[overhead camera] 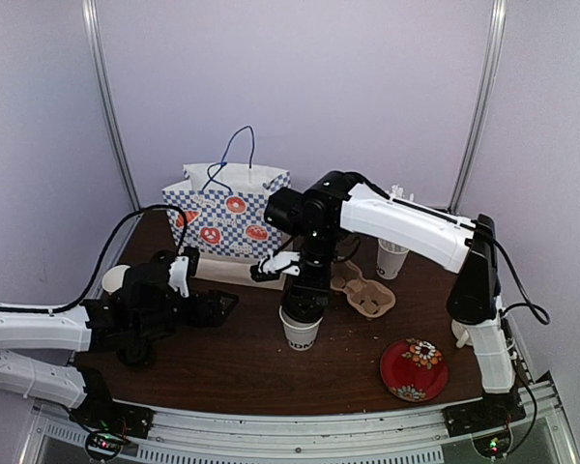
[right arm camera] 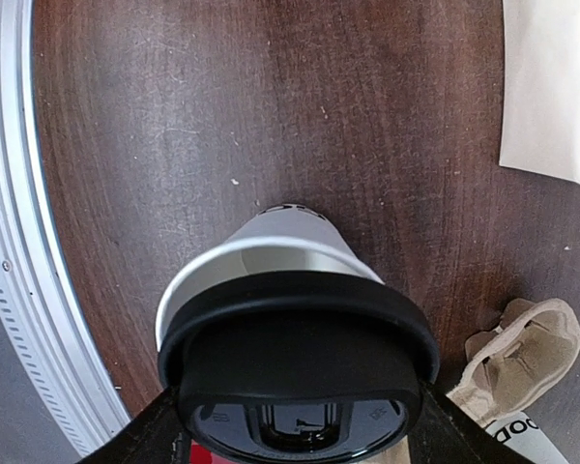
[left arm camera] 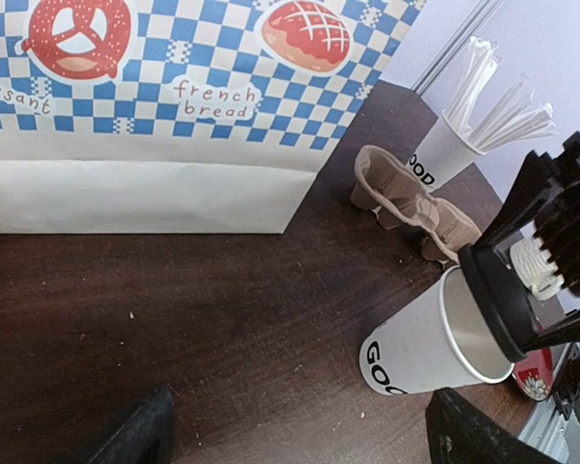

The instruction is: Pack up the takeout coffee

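A white paper takeout coffee cup (overhead camera: 301,332) with black lettering stands upright near the middle of the table, also seen in the left wrist view (left arm camera: 416,345) and the right wrist view (right arm camera: 288,235). My right gripper (overhead camera: 304,298) (right arm camera: 295,430) is directly above it, opening around a black plastic lid (right arm camera: 300,362) (left arm camera: 486,302). The lid sits askew over the cup's mouth, leaving the far rim uncovered. My left gripper (overhead camera: 222,307) (left arm camera: 304,440) is open, low over the table just left of the cup and not touching it.
A blue-checked paper bag (overhead camera: 227,217) (left arm camera: 174,97) stands at the back. A brown pulp cup carrier (overhead camera: 362,290) (left arm camera: 416,198) (right arm camera: 522,348) lies right of the cup, with a cup of white stirrers (overhead camera: 391,256) (left arm camera: 445,150) behind it. A red plate (overhead camera: 414,369) lies front right.
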`<state>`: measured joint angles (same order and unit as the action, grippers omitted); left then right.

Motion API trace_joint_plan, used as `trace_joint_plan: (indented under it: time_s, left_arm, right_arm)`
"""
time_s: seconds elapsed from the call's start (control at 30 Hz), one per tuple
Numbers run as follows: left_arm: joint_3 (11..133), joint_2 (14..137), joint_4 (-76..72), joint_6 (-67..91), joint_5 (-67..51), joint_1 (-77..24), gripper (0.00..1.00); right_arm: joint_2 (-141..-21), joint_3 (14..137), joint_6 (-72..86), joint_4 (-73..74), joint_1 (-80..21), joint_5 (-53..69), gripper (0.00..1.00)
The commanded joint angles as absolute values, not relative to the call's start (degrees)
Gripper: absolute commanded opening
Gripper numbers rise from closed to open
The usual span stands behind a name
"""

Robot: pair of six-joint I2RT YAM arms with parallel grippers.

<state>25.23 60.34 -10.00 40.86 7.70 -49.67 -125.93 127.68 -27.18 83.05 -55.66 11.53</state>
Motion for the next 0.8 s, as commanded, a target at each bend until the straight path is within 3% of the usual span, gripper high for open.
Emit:
trace_joint_plan:
  time_s: [0.0,0.77]
  left_arm:
    - [25.23,58.79,-12.74,40.83,7.53,-49.91,0.94]
    - [24.85,60.32,-13.71,40.94,6.69,-49.9,0.91]
  right_arm:
    - [-127.51,129.08,-27.53,83.93,-56.81,9.24,0.76]
    - [-128.67,129.49,-27.58,84.11,-58.36,8.15,0.86]
